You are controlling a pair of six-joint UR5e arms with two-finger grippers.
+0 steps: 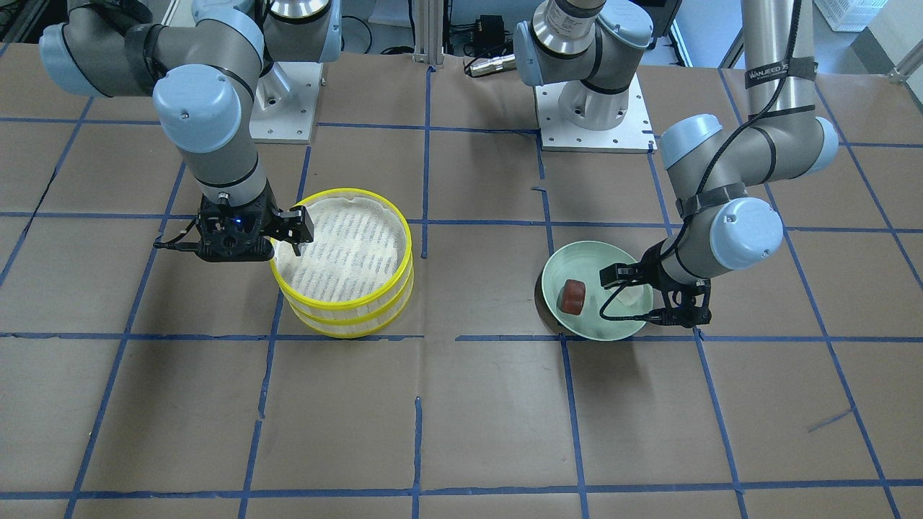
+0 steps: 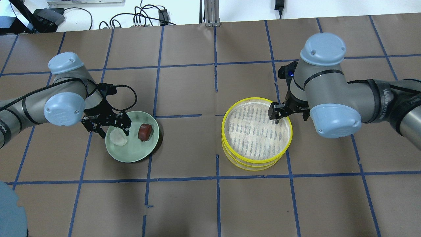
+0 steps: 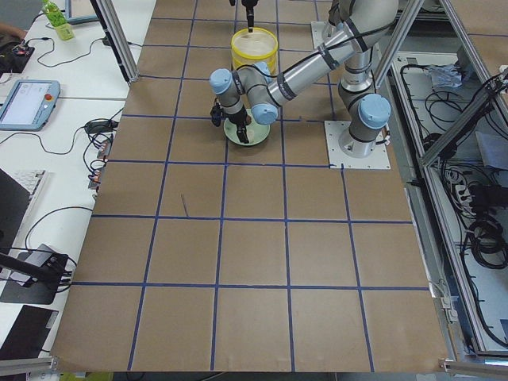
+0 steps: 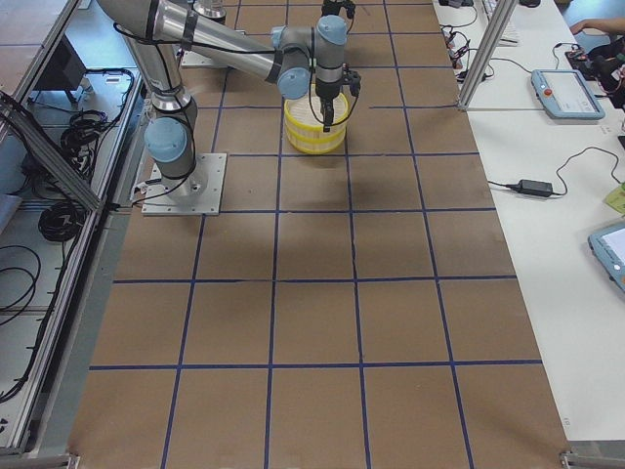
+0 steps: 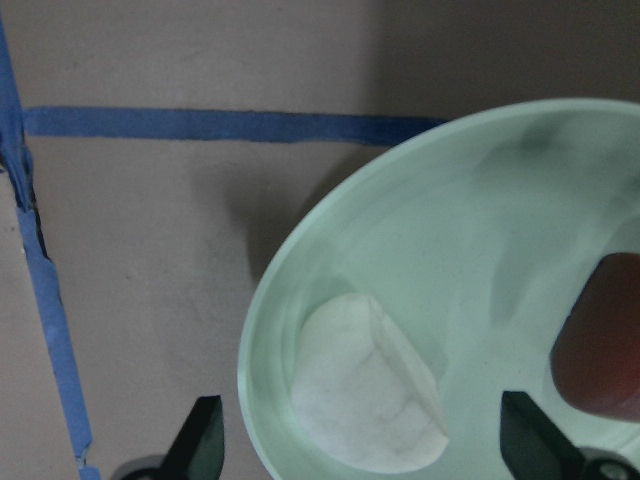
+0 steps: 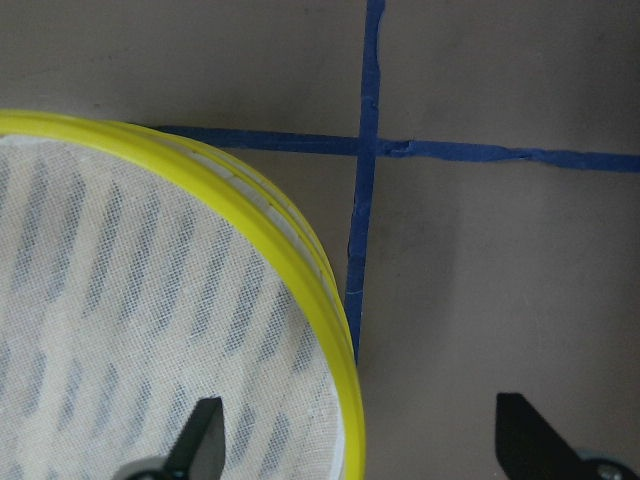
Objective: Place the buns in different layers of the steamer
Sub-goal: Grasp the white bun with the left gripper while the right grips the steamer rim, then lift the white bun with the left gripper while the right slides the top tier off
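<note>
Overhead view, L to R. L arm comes in from the left, left gripper low over the green plate. Jaws spread wide, nothing grasped. On the wrist cam I see one fingertip at the plate's outer rim and the other over the plate floor, w/ the white bun lying between them. Can't tell if either pad touches it. Red-brown bun sits near the white one on the same plate, on the side toward table centre, apart from the fingers. So both buns are on the plate, neither in a tray.

Right of centre, the 2 steamer trays are stacked, top tray on bottom tray, slightly offset. Right gripper is at the stack's edge nearest the R arm, jaws apart, also empty. Wrist cam shows one fingertip over the mesh floor and the other outside over the brown table, w/ the yellow rim between. Can't tell if it touches the rim.
</note>
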